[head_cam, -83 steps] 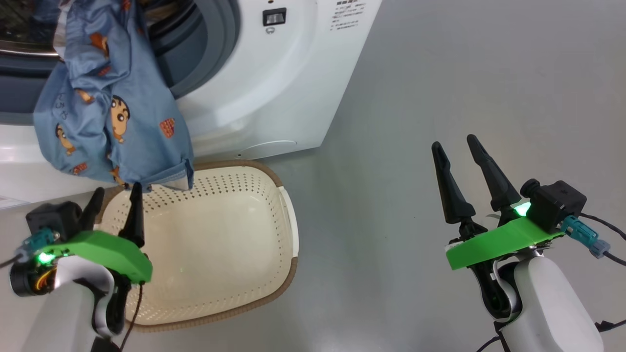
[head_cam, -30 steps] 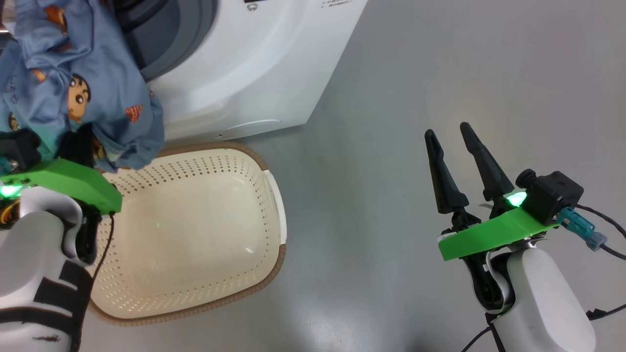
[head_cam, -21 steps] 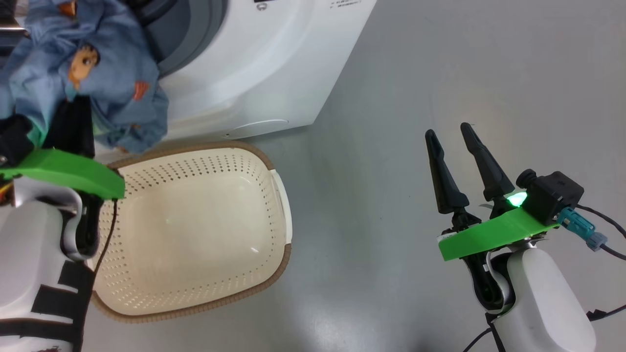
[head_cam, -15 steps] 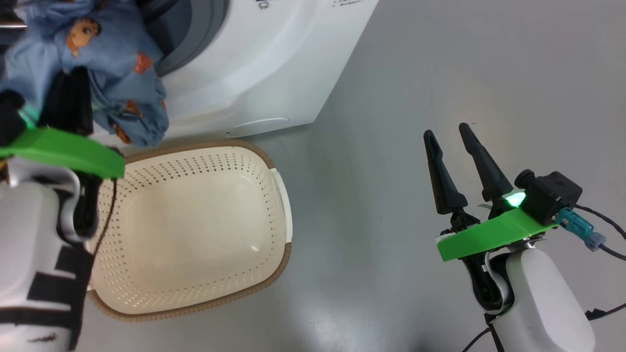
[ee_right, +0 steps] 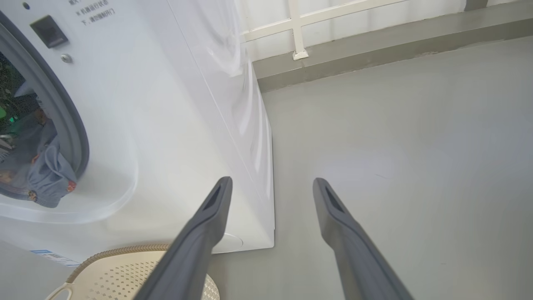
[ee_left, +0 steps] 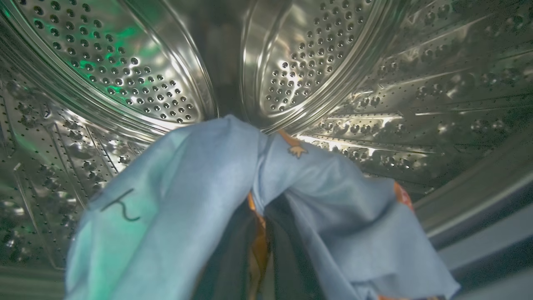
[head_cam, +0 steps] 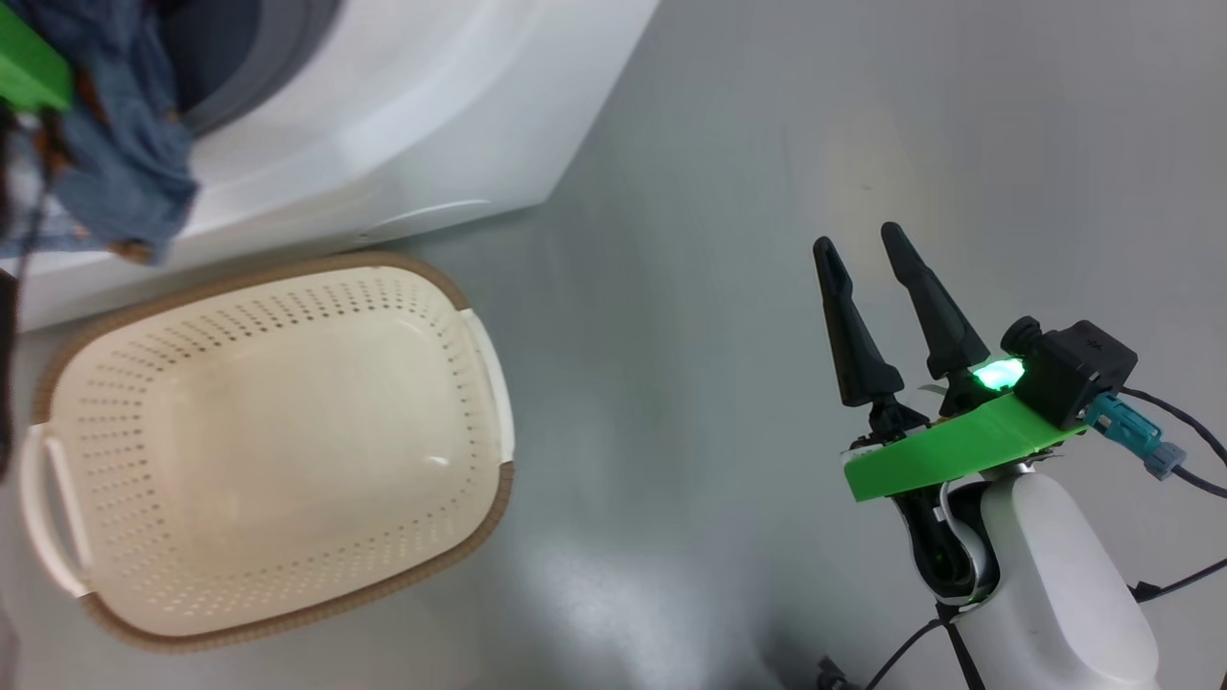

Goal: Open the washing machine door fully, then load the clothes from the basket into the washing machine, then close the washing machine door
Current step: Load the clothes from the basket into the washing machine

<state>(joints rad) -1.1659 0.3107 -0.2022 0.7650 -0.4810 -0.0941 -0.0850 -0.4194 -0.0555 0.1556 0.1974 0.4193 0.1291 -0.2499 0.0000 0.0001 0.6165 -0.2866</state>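
My left gripper (ee_left: 261, 233) reaches into the steel drum (ee_left: 316, 62) of the washing machine (head_cam: 403, 105), shut on the clothes (ee_left: 195, 187), a blue printed garment draped over its fingertips. In the head view the same clothes (head_cam: 129, 163) hang at the gasket opening, partly outside. The cream basket (head_cam: 268, 450) lies on the floor in front of the machine with nothing in it. My right gripper (head_cam: 863, 251) hovers open over bare floor to the right, holding nothing. The washing machine door is out of view.
Grey floor (head_cam: 767, 144) stretches right of the machine. In the right wrist view a low wall kerb and white railing (ee_right: 297, 29) run behind the machine (ee_right: 175, 125), and the basket rim (ee_right: 120, 252) sits at the bottom.
My left arm has lifted the blue garment from over the basket up into the drum opening. The head camera has shifted. The right gripper stays open in place.
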